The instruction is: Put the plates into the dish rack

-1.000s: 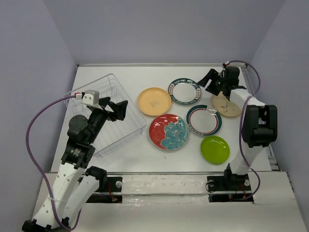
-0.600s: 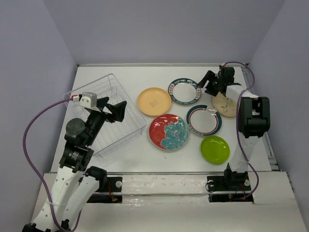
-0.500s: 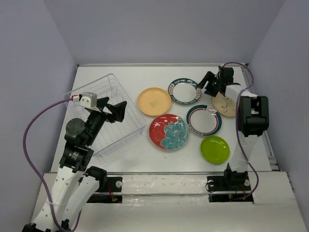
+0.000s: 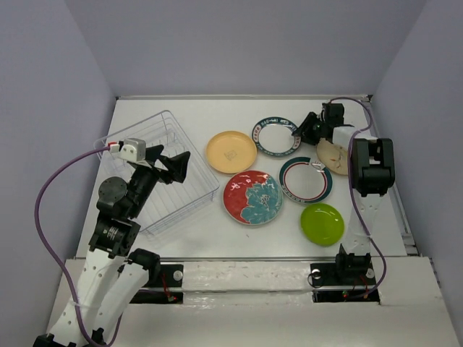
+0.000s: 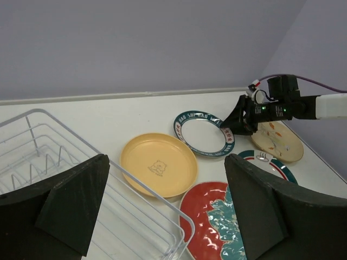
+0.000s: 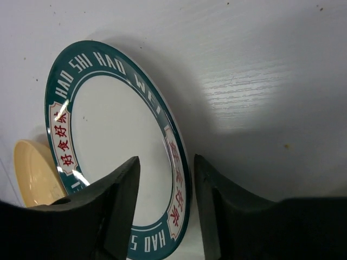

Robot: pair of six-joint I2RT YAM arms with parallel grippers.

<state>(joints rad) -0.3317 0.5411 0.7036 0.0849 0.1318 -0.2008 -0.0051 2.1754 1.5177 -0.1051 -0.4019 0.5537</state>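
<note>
The wire dish rack (image 4: 155,173) stands empty at the left, also in the left wrist view (image 5: 32,116). My left gripper (image 4: 173,165) hovers open over its right edge (image 5: 167,162). Six plates lie flat: orange-yellow (image 4: 231,151), far teal-rimmed (image 4: 273,137), near teal-rimmed (image 4: 305,179), red with teal flower (image 4: 252,196), lime green (image 4: 322,223), beige speckled (image 4: 336,155). My right gripper (image 4: 300,134) is low at the far teal-rimmed plate's right edge. In the right wrist view it is open (image 6: 165,179), one finger on each side of that plate's rim (image 6: 114,130).
The right arm's upright link (image 4: 370,170) stands beside the beige plate near the table's right edge. Grey walls close in the back and both sides. The rack sits at an angle, its near right corner close to the red plate (image 5: 211,216).
My right gripper has moved left from over the beige plate down to the far teal-rimmed plate's edge. The left arm shifted slightly, then held still. No plate has moved.
</note>
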